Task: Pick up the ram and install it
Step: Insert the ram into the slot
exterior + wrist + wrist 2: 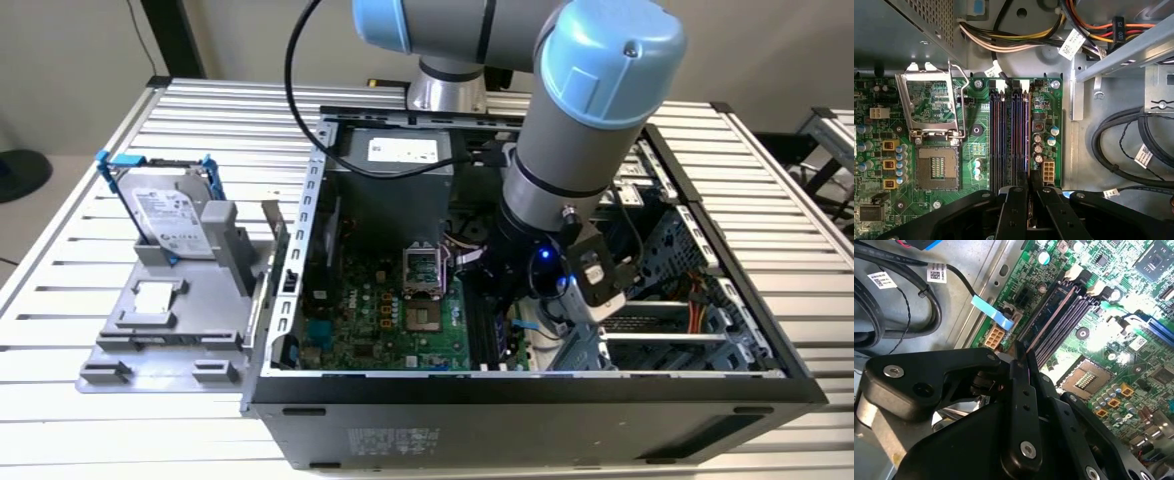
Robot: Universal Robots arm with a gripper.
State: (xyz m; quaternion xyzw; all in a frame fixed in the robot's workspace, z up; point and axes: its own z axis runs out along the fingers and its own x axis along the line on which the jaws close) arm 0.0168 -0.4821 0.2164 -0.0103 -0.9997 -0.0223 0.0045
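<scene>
Arm reached down into the open computer case (534,395), gripper (1028,182) low over the memory slots (1010,135) beside the empty processor socket (936,167), jaws narrow, pinching the thin ram (1050,315) edge-on, stick lying along the outermost slot, hard drive (171,215) outside on a grey stand.

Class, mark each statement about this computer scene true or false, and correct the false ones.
1. The pincer is inside the open computer case, above the memory slots. True.
2. The hard drive sits inside the case. False: it stands outside, on a grey stand.
3. The processor socket has its cover raised. True.
4. The case rests on a wooden table. False: the table is slatted metal.
</scene>
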